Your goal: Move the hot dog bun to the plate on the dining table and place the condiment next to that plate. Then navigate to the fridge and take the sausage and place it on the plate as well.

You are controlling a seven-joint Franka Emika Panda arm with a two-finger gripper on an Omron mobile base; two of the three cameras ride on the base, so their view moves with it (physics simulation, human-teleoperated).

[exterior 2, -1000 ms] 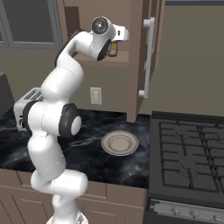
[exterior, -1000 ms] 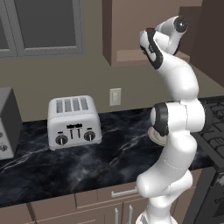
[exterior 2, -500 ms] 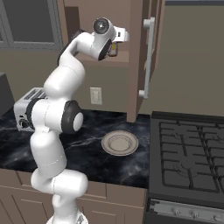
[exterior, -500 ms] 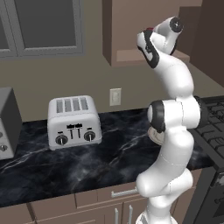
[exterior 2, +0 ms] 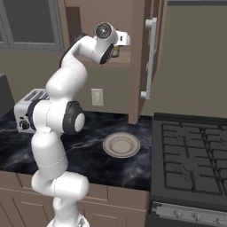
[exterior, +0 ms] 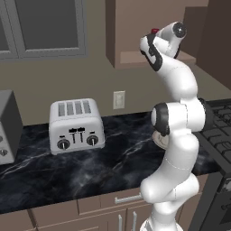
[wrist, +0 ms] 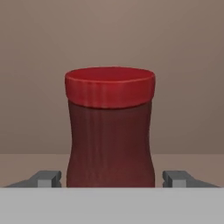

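The condiment point(wrist: 109, 131) is a dark red jar with a red lid, standing upright on a brown cabinet shelf point(wrist: 35, 164). My gripper point(wrist: 111, 178) is open and straddles the jar low down. One fingertip point(wrist: 46, 177) is on its left and the other on its right, each with a small gap to the glass. From the left base view the arm reaches up to the shelf point(exterior: 135, 57), and the red lid of the condiment point(exterior: 154, 31) peeks out beside the hand. In the right base view the gripper point(exterior 2: 117, 51) is at the shelf's mouth.
The cabinet door point(exterior 2: 141, 62) hangs open just right of the hand. Below, on the black marble counter point(exterior: 103, 158), stand a silver toaster point(exterior: 76, 124) and a round plate point(exterior 2: 121, 145). A stove point(exterior 2: 190, 150) sits at the right.
The hand has edged slightly further toward the shelf. The base and the counter things have not moved.
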